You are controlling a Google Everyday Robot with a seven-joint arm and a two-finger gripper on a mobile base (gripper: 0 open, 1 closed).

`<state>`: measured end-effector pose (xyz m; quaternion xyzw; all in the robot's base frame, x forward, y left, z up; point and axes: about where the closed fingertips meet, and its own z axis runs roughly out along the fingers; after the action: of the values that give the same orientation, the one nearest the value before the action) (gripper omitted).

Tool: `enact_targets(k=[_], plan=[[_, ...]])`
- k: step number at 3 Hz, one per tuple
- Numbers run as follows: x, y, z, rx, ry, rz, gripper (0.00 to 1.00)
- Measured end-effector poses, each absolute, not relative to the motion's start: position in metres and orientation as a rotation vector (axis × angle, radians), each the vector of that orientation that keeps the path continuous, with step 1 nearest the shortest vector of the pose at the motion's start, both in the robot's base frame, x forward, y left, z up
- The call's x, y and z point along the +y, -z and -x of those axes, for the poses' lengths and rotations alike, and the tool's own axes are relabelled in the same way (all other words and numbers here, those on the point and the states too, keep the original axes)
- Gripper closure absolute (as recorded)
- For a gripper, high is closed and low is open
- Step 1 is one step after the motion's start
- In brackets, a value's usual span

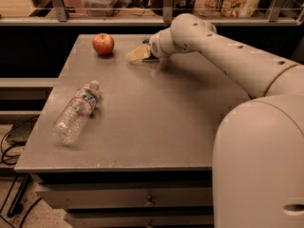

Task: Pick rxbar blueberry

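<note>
Grey table [156, 127]: gripper [137, 55] low near its 12 o'clock edge, apple [103, 43] at the gripper's 9 o'clock, bar unseen, likely hidden under gripper, which is mostly open and closing, and whose hold can't be told, so reach looks done, grasp unconfirmed, lift left.

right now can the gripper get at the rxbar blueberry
Probably yes: the gripper sits low right of the apple, over a dark sliver that looks like the rxbar blueberry, nothing between them.

arm [228, 56] is reaching from the near right toward the far side | wrist [164, 44] is bending down | hand [138, 54] is hovering low over the far surface [156, 118]
</note>
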<state>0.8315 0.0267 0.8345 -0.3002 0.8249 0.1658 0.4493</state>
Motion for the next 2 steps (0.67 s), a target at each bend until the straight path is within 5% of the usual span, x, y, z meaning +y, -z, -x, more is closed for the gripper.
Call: enact_targets(k=[2], plan=[[0.0244, -0.8302, -0.8307, 2.053, -0.415, 0.702, 0.52]])
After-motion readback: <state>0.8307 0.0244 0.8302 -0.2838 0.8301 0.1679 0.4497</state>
